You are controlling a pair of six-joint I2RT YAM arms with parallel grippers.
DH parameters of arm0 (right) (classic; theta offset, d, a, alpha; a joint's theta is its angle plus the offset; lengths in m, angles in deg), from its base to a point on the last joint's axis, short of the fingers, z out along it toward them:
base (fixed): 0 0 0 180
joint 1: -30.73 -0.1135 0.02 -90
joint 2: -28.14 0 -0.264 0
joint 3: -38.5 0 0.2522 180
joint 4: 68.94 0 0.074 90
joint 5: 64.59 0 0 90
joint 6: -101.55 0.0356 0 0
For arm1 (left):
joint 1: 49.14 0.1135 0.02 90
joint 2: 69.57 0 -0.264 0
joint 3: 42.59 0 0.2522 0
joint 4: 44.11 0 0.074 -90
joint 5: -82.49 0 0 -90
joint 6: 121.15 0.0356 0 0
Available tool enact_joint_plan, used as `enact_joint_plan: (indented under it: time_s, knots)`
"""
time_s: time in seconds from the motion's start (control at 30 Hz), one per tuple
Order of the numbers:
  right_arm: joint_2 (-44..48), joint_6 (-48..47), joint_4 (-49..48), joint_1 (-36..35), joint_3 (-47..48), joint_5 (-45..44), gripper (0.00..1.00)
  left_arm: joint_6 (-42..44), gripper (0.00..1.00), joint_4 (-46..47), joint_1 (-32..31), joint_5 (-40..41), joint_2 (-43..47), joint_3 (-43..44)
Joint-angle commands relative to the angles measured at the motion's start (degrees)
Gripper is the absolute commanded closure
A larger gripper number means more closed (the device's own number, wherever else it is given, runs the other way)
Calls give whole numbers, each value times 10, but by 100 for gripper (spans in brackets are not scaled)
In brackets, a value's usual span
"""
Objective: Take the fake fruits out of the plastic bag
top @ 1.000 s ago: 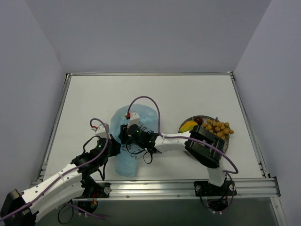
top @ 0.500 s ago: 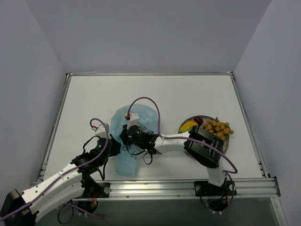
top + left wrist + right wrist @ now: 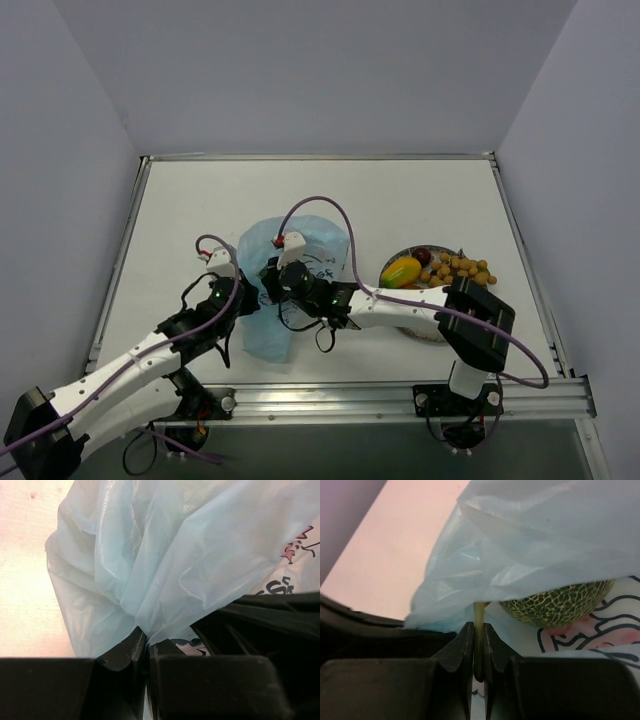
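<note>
Seemingly right fingers pinch the melon stem under the bag edge; left fingers clamp its fold.

Plastic bag: dark lettering and pink print on white ground, crumpled and cut off at frame edge; nothing legible.

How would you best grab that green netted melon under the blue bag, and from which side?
Take the melon by the thin yellow-green stalk beside it, probably its stem, coming low from the open side under the plastic bag. The round body is half covered and likely too wide. The right gripper is shut on that stalk.
</note>
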Motion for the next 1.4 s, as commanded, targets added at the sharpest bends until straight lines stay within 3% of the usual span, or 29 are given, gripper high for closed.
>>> enact_joint_plan:
  time_s: [0.0, 0.2, 0.37, 0.6, 0.8, 1.0, 1.13, 1.23, 1.37]
  knots:
    - [68, -35, 34, -3, 1, -7, 100, 23, 98, 24, 6, 32, -32, 39]
    - [157, -50, 77, -8, -22, -17, 100, 40, 98, 39, 15, 51, -65, 72]
    - [209, -59, 98, -8, -28, 28, 100, 51, 98, 51, 28, 62, -87, 100]
    - [259, -61, 121, -2, -16, 149, 100, 54, 98, 70, 46, 66, -130, 140]
    - [274, -45, 118, 43, -28, 361, 100, 56, 97, 83, 75, 57, -151, 175]
    - [287, -50, 108, 43, -49, 429, 100, 49, 98, 90, 125, 31, -139, 179]
    - [310, -38, 51, 43, -51, 491, 100, 37, 98, 77, 146, 32, -158, 198]
    - [322, -37, 54, 43, -42, 489, 100, 28, 98, 71, 159, 32, -176, 212]
    - [342, -48, 98, 46, -40, 419, 100, 17, 98, 66, 179, 47, -193, 227]
